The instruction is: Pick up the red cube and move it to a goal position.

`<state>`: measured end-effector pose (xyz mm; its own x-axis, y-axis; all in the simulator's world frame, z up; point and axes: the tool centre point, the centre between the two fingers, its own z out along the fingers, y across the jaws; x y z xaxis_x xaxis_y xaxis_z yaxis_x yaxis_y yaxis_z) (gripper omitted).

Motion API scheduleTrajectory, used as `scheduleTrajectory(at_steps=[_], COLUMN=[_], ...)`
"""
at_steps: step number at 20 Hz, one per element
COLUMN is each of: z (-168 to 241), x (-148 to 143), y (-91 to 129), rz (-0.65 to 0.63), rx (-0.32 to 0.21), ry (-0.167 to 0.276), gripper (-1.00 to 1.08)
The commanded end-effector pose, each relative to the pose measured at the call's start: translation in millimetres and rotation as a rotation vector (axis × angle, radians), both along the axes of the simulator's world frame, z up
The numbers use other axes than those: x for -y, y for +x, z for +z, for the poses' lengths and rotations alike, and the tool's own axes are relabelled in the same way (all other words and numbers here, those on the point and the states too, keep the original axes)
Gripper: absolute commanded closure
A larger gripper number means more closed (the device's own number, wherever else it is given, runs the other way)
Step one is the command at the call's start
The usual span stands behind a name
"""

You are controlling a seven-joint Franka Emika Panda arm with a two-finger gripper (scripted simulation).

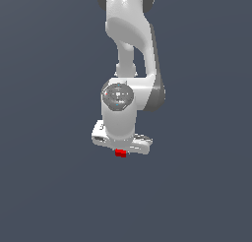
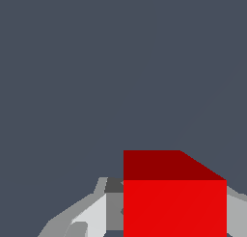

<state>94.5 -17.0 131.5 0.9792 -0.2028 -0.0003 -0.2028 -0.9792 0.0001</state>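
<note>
The red cube (image 1: 120,154) is a tiny bright-red block showing just under the white hand of my arm, in the middle of the exterior view. My gripper (image 1: 120,152) points downward and is shut on the cube. In the wrist view the red cube (image 2: 174,207) fills the space between the two grey fingers (image 2: 91,217), one on each side of it. The fingertips are hidden in the exterior view. No goal marker shows in either view.
The white arm (image 1: 130,34) comes down from the top of the exterior view. All around is a plain dark grey-blue surface (image 1: 49,187) with no visible edges or other objects.
</note>
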Motion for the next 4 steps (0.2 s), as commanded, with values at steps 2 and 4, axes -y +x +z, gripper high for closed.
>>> scheduleTrajectory(at_steps=[2,4], z=[1.0,0.6], x=[-0.1,0.0], y=[1.6,1.2], rz=[0.0,0.0], rx=[0.0,0.0], ry=[0.0,0.0], gripper=[1.08,1.08])
